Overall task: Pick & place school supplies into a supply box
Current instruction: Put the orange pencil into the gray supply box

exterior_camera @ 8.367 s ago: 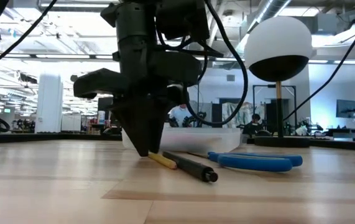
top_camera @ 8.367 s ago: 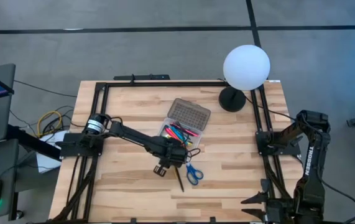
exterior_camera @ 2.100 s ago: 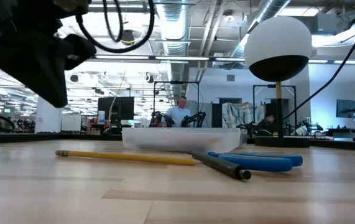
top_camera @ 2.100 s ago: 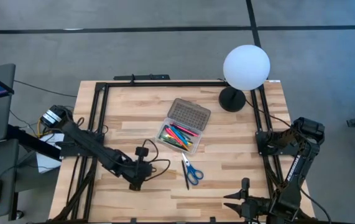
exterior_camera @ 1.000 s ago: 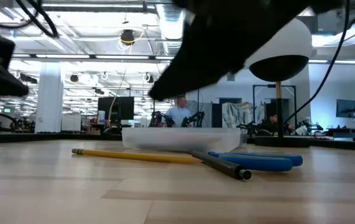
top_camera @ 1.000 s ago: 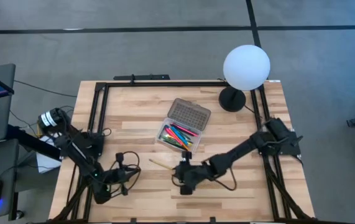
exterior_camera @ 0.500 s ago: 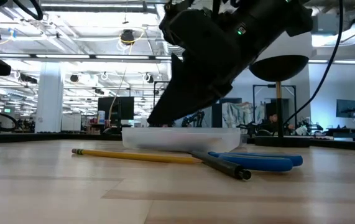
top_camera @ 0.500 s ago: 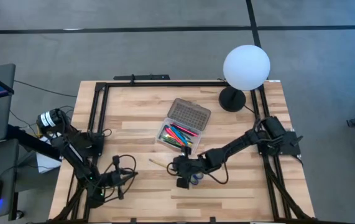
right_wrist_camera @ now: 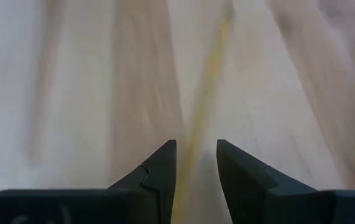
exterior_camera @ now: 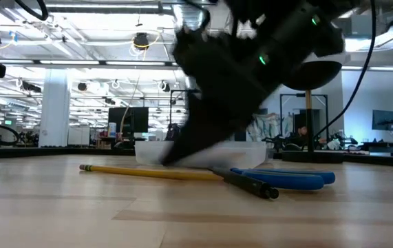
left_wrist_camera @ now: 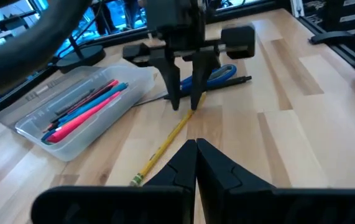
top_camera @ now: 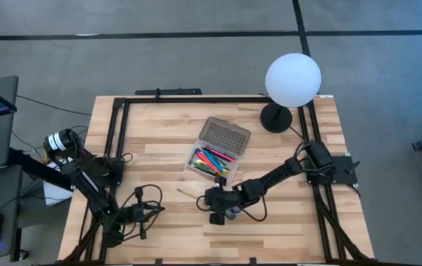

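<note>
Right gripper: the right gripper (left_wrist_camera: 185,102) hung point-down over the pencil (left_wrist_camera: 162,146), jaws apart with nothing between them yet; in its own wrist view the fingers (right_wrist_camera: 158,168) straddled the yellow shaft.
Pencil: lay flat on the table (top_camera: 284,159), just in front of the box (top_camera: 212,162), one end under the right gripper and the eraser end reaching out toward the left arm's side.
Long axis: in the right wrist view the shaft ran straight up the gap, so the jaws stood across it, which looked like the right set for a pinch.
Bearing: directly below the fingertips; the move seemed to call for a short drop, no sideways shift.
Nearer arm: the right one by far. The left gripper (left_wrist_camera: 196,163) waited a short way left of the pencil's eraser end, fingers together, empty.
Neighbours: black pen (left_wrist_camera: 227,81) and scissors (left_wrist_camera: 213,74) lay just behind the right gripper, close enough to be nudged.
Box: lid open, coloured pens already inside.
</note>
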